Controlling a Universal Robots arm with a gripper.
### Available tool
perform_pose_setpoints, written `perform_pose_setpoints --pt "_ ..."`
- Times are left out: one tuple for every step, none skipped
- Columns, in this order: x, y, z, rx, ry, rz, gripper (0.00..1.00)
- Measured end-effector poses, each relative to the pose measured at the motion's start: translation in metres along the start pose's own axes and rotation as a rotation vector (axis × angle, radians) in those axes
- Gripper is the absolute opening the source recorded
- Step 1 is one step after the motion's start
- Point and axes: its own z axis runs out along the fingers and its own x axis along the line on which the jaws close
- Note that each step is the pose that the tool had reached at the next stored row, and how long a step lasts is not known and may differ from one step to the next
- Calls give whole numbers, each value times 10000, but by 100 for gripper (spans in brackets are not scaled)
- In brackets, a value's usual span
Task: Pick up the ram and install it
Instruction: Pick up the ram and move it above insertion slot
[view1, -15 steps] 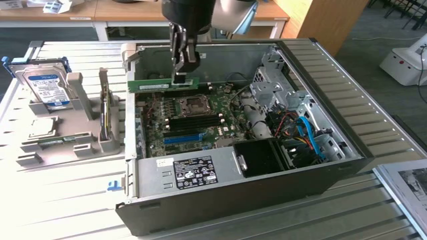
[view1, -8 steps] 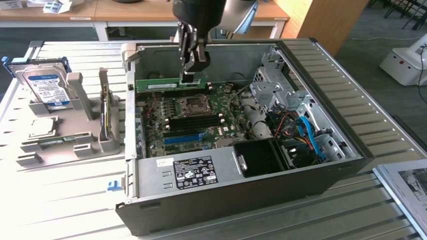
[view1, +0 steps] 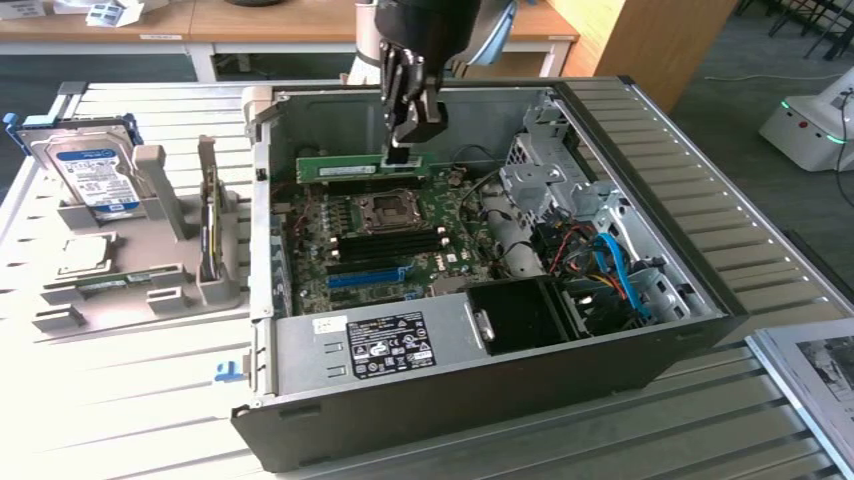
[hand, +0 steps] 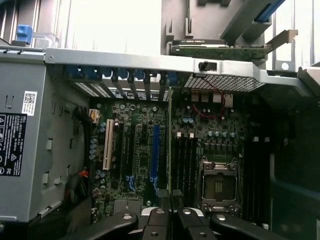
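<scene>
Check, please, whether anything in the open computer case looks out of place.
Nothing looks damaged or spilled. Only the memory stick is unseated: the fingers hold it above the motherboard.

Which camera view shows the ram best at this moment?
The exterior view. There the ram shows broadside, a long green stick held by the gripper over the motherboard inside the open case. The wrist view gives the ram edge-on, a thin green line running out from the gripper.

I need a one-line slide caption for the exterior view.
Gripper holds the ram over the motherboard inside the open computer case.
</scene>
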Motion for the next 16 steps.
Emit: perform_pose_setpoints --pt "1 -27 -3 -5 0 0 12" --pt "2 -55 -6 -9 1 0 12" --pt "4 -81 -9 -14 0 -1 12" --pt "5 -108 -12 -18 -1 -1 12" --pt "6 -132 -14 -22 -1 0 12" --pt "7 -155 -17 -25 -1 0 12" --pt "7 -177 -19 -28 -2 0 12" --pt "8 -197 -22 -31 -1 0 12" --pt "9 -216 -23 -32 -1 -1 12" --pt "10 -233 -25 -33 -2 -1 12" --pt "10 -246 -27 -34 -1 0 12" --pt "10 -253 -27 -34 -1 -1 12" --pt "10 -254 -28 -34 -1 -2 12" --pt "10 -254 -28 -34 -1 -1 12" --pt "10 -254 -28 -34 -1 -1 12" --pt "10 -254 -27 -34 -1 -1 12"
